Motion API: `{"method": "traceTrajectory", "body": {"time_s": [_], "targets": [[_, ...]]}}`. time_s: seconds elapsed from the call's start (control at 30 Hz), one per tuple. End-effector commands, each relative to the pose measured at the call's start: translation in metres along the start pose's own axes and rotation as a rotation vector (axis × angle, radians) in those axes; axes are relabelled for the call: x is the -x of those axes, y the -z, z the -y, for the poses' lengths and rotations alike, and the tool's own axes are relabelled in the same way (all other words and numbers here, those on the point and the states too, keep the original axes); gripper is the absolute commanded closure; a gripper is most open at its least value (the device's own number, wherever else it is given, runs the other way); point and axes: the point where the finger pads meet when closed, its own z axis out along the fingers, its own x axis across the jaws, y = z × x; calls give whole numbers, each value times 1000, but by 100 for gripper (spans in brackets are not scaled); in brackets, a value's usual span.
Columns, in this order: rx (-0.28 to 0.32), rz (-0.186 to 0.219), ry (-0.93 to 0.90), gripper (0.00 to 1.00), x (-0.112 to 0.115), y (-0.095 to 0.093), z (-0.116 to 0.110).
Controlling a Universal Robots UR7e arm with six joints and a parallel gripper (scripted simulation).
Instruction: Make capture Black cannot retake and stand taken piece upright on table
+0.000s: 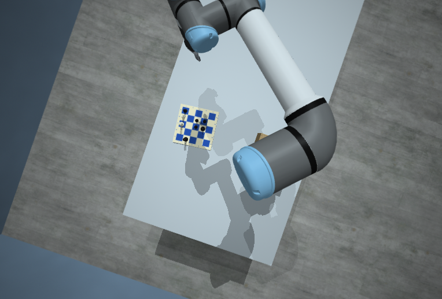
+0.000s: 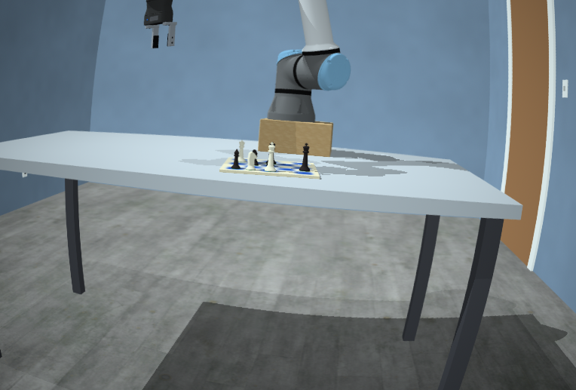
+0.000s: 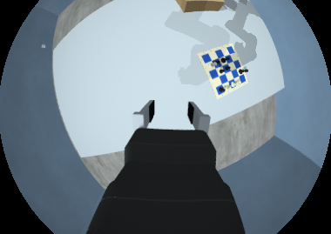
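Exterior view: the tool (image 2: pixel 162 41) hangs high above the desk (image 2: pixel 139 157), well to the left of the chessboard (image 2: pixel 270 168), with its fingers spread fully apart and nothing between them. The board lies flat on the desk, in front of the arm's tan pedestal block (image 2: pixel 295 136). All pieces seen on it stand upright: a black piece (image 2: pixel 236 160) at the near left, a white knight-like piece (image 2: pixel 252 160) beside it, a tall white piece (image 2: pixel 271 157) near the middle, and a tall black piece (image 2: pixel 304 158) at the right. Another white piece (image 2: pixel 241 149) stands at the far left edge.

Top view shows the blue-and-cream board (image 1: pixel 195 126) well apart from the tool; square letters and digits are too small to read, so individual squares probably cannot be assigned reliably.
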Motion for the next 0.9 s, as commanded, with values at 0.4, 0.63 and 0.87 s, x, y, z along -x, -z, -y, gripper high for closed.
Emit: {"method": "traceTrajectory", "body": {"time_s": [0.4,0.63,0.87], "targets": [[-148,-167,-174,0,-11,-67,-1],[-311,-316,-358,0,-24,-124,2],[-508,-457,-572,0,-44,-188,7]]}}
